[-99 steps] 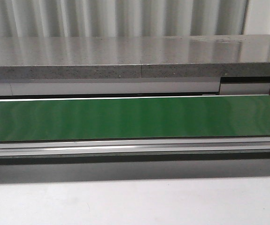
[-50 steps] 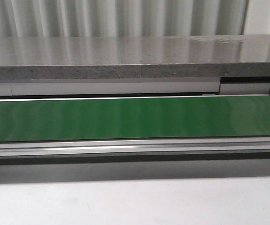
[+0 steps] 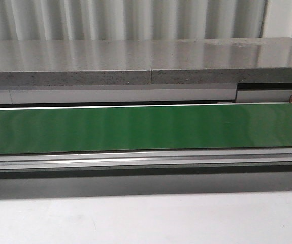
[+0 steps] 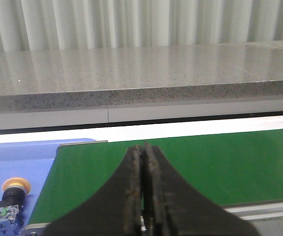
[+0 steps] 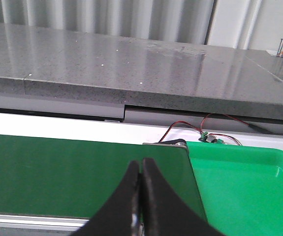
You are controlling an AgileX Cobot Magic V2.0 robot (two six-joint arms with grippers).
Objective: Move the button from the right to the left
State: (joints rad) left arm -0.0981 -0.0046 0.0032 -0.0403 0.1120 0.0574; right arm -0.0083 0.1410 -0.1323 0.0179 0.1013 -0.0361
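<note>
The button (image 4: 9,200), with a yellow-orange cap, black middle and clear-blue rear block, lies on the blue tray (image 4: 18,162) at the left end of the green belt, seen only in the left wrist view. My left gripper (image 4: 142,150) is shut and empty above the belt, to the right of the button and apart from it. My right gripper (image 5: 141,163) is shut and empty above the belt's right end, beside the green tray (image 5: 249,187). Neither gripper shows in the front view.
The green conveyor belt (image 3: 146,127) runs across the front view between metal rails. A grey stone shelf (image 3: 135,61) stands behind it. Red and black wires with a small circuit board (image 5: 207,136) lie behind the green tray. White tabletop (image 3: 146,218) lies in front.
</note>
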